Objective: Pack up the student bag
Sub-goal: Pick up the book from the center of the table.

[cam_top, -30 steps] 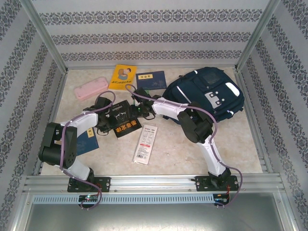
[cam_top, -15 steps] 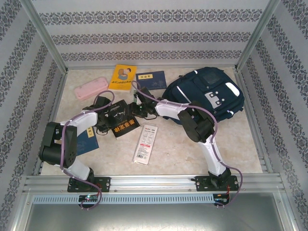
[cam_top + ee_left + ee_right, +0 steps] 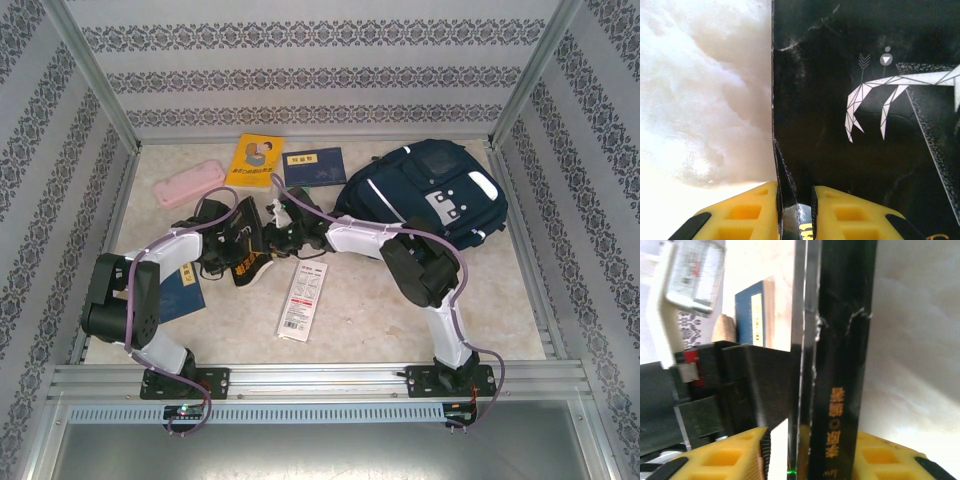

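The student bag [image 3: 430, 195], a large navy backpack with white stripes, lies at the back right of the table. A black book [image 3: 250, 248] with orange lettering stands tipped up on its edge at centre left, between both grippers. My left gripper [image 3: 233, 238] is shut on the book's cover edge; the yellow fingers [image 3: 755, 210] pinch the black book [image 3: 840, 75] in the left wrist view. My right gripper [image 3: 272, 240] straddles the spine of the black book [image 3: 840, 365]. The right pad touches the spine, and a narrow gap shows at the left finger [image 3: 740, 455].
A pink pencil case [image 3: 188, 184], a yellow book [image 3: 256, 160] and a navy booklet [image 3: 313, 167] lie along the back. A white and red packet [image 3: 303, 298] lies in the middle. A blue book [image 3: 180, 292] rests under my left arm. Metal frame rails border the table.
The black book has been tipped from lying flat up onto its edge. My right gripper has moved left onto its spine and its jaws have narrowed. The left grip is unchanged.
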### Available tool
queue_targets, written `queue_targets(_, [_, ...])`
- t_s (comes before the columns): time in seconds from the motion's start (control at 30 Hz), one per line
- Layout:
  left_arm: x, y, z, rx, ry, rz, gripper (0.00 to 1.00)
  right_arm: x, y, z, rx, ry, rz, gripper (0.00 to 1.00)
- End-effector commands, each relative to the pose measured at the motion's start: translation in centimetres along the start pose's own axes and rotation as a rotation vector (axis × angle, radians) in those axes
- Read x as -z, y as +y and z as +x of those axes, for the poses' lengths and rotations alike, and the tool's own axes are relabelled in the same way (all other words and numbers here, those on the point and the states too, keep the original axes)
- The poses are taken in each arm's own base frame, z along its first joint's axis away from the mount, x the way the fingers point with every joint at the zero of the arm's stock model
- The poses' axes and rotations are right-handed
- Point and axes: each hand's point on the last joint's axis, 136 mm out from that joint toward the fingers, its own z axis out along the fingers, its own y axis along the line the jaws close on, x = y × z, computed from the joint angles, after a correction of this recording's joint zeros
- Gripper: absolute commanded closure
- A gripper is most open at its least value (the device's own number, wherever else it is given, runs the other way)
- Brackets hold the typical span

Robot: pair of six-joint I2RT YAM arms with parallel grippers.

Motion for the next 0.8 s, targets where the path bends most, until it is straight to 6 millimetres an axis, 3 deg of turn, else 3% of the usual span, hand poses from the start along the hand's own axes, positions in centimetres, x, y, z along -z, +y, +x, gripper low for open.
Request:
queue_targets(0.0, [-0.3,0.2,1.3,-0.029,0.040,-0.016,0.77,0.0,-0.5,1.6,0.022,0.056,0.043,0.65])
queue_targets(0.07, [0.3,0.1,1.1,-0.030,0.027,-0.011,0.77,0.7,-1.3,1.2,0.036,0.030,0.096,0.74])
queue_targets(0.13, [1.1,-0.3,0.9,-0.031,0.012,0.002,0.76,1.5,-1.5,0.6,0.036,0.002,0.105,0.97])
queue_targets(0.17, [1.6,-0.5,0.8,-0.030,0.004,0.015,0.75,1.9,-1.3,0.2,0.031,-0.010,0.089,1.00])
queue_targets(0.27, [3.9,-2.3,0.0,-0.024,-0.046,0.107,0.69,3.9,-0.2,-1.2,0.032,-0.068,0.040,1.00])
queue_targets(0.47, [10.1,-8.1,-2.4,-0.014,-0.170,0.412,0.32,10.0,2.3,-4.1,0.049,-0.202,-0.033,1.00])
queue_targets(0.63, [13.6,-12.7,-4.3,0.020,-0.179,0.661,0.25,14.8,4.6,-6.1,0.032,-0.283,-0.162,1.00])
queue_targets(0.77, [14.4,-14.9,-5.5,0.065,-0.161,0.795,0.20,17.9,6.5,-7.2,0.028,-0.337,-0.260,1.00])
